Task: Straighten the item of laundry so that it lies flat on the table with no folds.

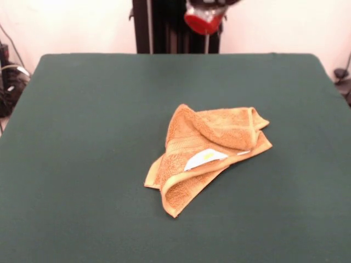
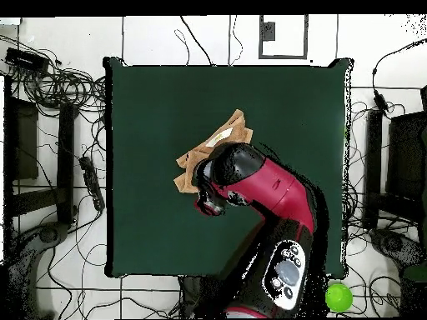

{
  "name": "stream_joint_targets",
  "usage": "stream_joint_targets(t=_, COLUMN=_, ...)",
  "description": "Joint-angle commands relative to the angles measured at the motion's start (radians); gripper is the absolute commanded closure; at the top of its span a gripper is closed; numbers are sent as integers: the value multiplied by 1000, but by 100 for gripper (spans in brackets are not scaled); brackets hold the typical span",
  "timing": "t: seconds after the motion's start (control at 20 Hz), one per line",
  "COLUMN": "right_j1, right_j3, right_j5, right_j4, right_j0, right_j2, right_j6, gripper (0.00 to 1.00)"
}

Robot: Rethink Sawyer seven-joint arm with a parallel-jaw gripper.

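**A:** Up at the far edge of the table (image 1: 82, 164), front view: only the red underside of the arm's end (image 1: 204, 21) shows, high above the felt. Gripper state?

**B:** Can't tell. Front view crops it; overhead, the red and black arm (image 2: 263, 187) covers whatever hangs below its head. Nothing visibly held.

**A:** Arm relative to the towel (image 1: 205, 150)?

**B:** Overhead, the arm's head sits over the towel's (image 2: 223, 137) base-side part, hiding it. Front view shows clear air between them, no contact.

**A:** Towel position?

**B:** On the table, roughly central, slightly toward the right edge in the front view. Well clear of every table edge.

**A:** Flat?

**B:** No. Crumpled, several layers. One flap is folded over the top on the far side, a hemmed corner points toward the camera. Border band visible on the left part. White tag (image 1: 204, 158) lies exposed in the middle fold, with a small yellow mark on it.

**A:** Around the table?

**B:** Cables (image 2: 50, 83) on the floor, green ball (image 2: 338, 297) near the robot's base.
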Motion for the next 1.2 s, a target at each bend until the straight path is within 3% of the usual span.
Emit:
stream_joint_targets(t=0.05, right_j1=-24, right_j3=79, right_j5=52, right_j4=-43, right_j0=-10, right_j2=101, right_j6=-10, gripper=100)
stream_joint_targets(t=0.45, right_j1=6, right_j3=130, right_j5=-155, right_j4=16, right_j0=-16, right_j2=150, right_j6=-18, gripper=100)
stream_joint_targets(t=0.5, right_j1=7, right_j3=131, right_j5=-174, right_j4=12, right_j0=-11, right_j2=151, right_j6=-8, gripper=0)
stream_joint_targets(t=1.0, right_j1=18, right_j3=123, right_j5=-244, right_j4=20, right_j0=-10, right_j2=165, right_j6=28, gripper=0)
stream_joint_targets(t=1.2, right_j1=45, right_j3=131, right_j5=-348, right_j4=54, right_j0=-15, right_j2=195, right_j6=41, gripper=0)
